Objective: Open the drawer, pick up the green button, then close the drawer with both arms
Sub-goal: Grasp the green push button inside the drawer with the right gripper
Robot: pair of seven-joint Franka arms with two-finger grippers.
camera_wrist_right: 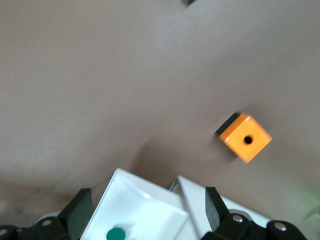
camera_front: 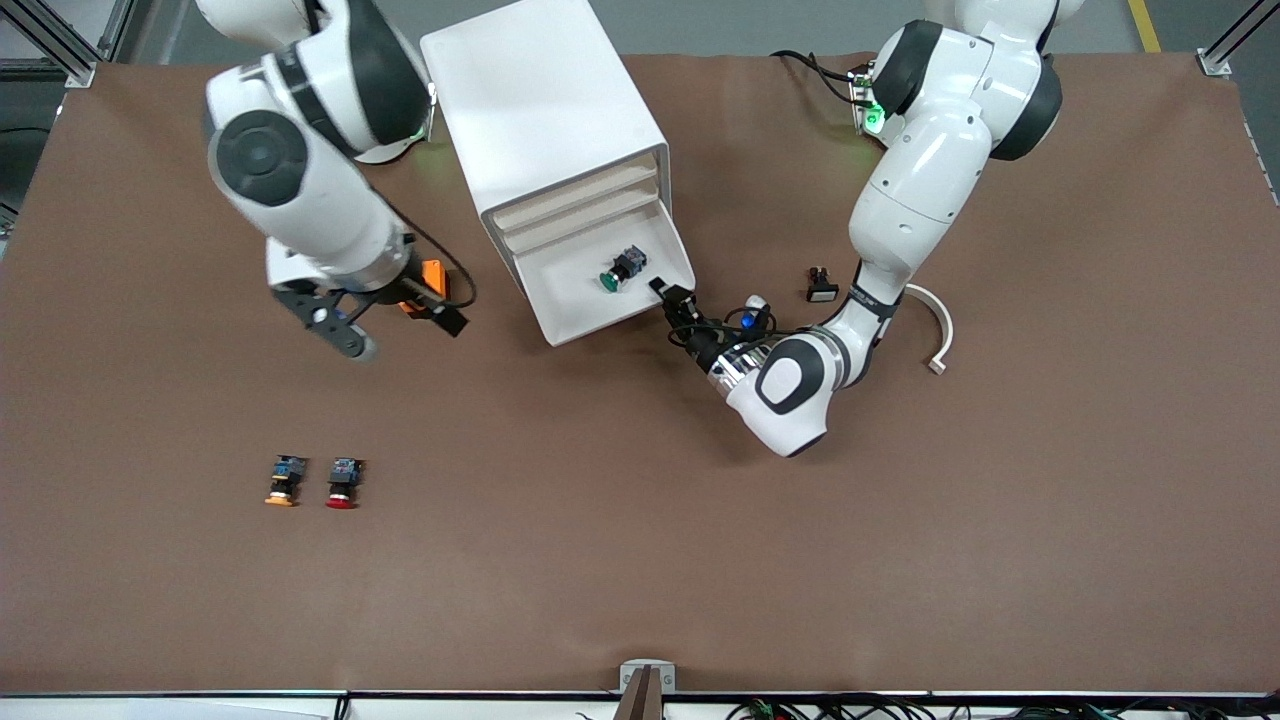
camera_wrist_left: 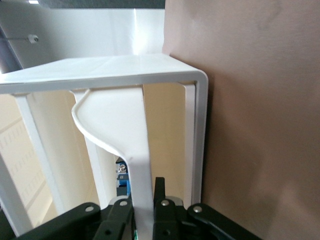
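The bottom drawer of the white cabinet stands pulled out. In it lies the green-capped button, on its side. My left gripper is at the drawer's corner toward the left arm's end, shut on the drawer's front wall, which runs up between its fingers. A blue bit of the button peeks past that wall. My right gripper hangs open over the table beside the cabinet, toward the right arm's end. In its wrist view the drawer and the button's green cap show between its fingers.
An orange cube with a hole lies on the mat by the right gripper. An orange-capped button and a red-capped button sit nearer the front camera. Near the left arm lie a small black part and a white curved strip.
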